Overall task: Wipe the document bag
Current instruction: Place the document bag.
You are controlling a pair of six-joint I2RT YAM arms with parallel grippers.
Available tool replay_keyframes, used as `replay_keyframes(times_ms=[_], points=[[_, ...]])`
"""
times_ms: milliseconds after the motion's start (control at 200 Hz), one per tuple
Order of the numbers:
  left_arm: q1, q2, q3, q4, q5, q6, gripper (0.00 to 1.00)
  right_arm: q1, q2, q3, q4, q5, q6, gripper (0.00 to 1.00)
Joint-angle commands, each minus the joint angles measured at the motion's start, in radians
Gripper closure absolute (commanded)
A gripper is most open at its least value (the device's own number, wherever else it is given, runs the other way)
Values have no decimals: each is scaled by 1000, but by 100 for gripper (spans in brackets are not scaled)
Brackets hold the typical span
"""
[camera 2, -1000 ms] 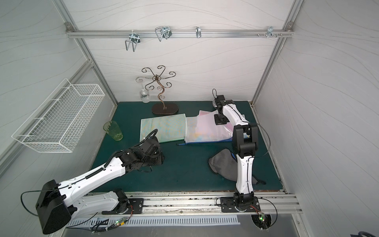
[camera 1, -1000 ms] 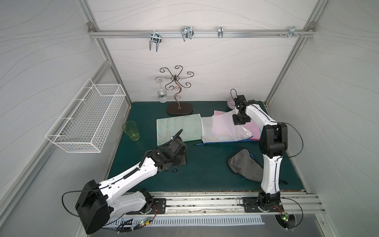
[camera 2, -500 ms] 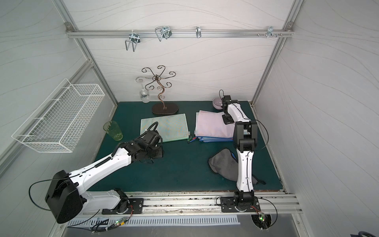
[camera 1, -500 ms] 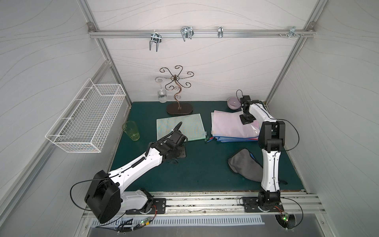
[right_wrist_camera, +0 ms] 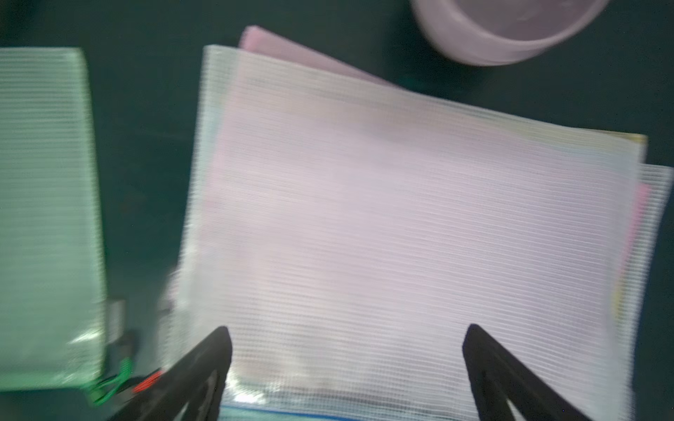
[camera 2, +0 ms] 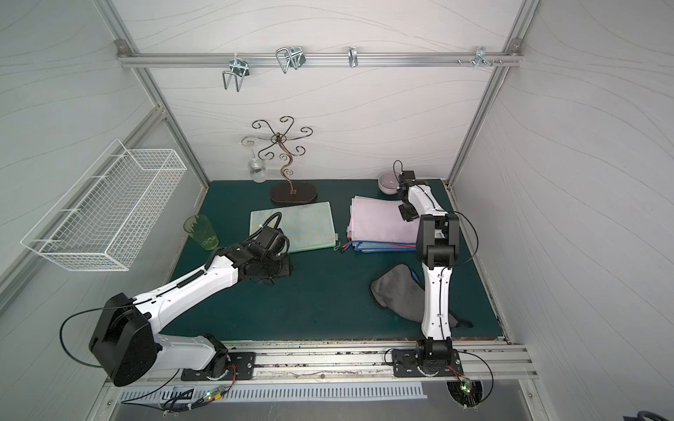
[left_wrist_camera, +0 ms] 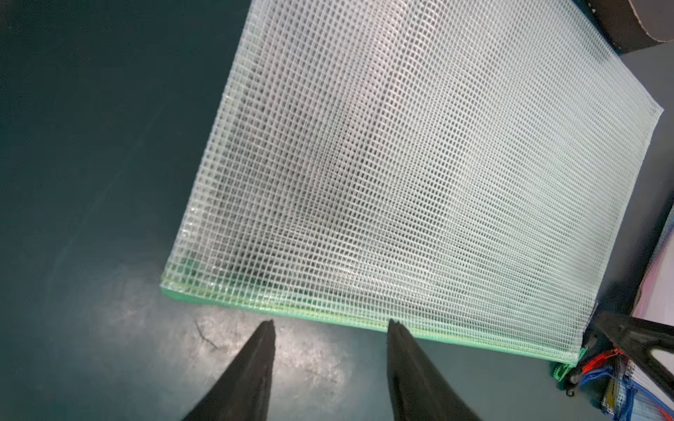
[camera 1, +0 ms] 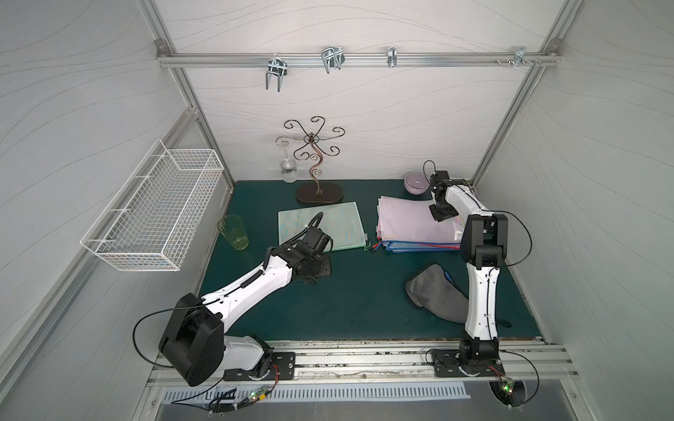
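A green mesh document bag (camera 1: 339,222) (camera 2: 310,222) (left_wrist_camera: 419,175) lies flat mid-table. My left gripper (left_wrist_camera: 331,324) (camera 1: 316,268) stands open over the bare mat, its tips just short of the bag's green zipper edge, nothing between them. A stack of pink-topped document bags (camera 1: 412,226) (camera 2: 379,226) (right_wrist_camera: 401,226) lies to the right. My right gripper (right_wrist_camera: 346,330) (camera 1: 442,213) hovers open over the stack's right side, holding nothing. A grey cloth (camera 1: 434,295) (camera 2: 397,291) lies crumpled at the front right, partly behind the right arm.
A green cup (camera 1: 233,231) stands left of the green bag. A metal glass stand (camera 1: 317,171) with a hanging wine glass (camera 1: 288,171) is at the back. A lilac bowl (camera 1: 416,182) sits behind the stack. A wire basket (camera 1: 153,215) hangs on the left wall.
The right gripper, which held the top pink bag lifted, has laid it flat on the stack and opened. The left gripper has moved back towards the green bag's front edge.
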Motion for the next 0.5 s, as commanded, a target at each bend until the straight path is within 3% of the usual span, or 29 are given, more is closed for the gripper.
replay_keyframes(times_ms=[0,45,100,275,495], points=[[13,2,30,17,8,16,57,6,3,22,9,61,19,26],[18,0,24,19,9,15,56,8,-1,22,10,86,33,12],[23,-3,20,22,12,13,56,8,-14,23,9,95,41,2],[83,-18,-18,62,48,-5,55,33,-91,24,1,26,140,1],[204,4,-43,116,72,-31,54,107,-156,9,-32,-269,253,1]])
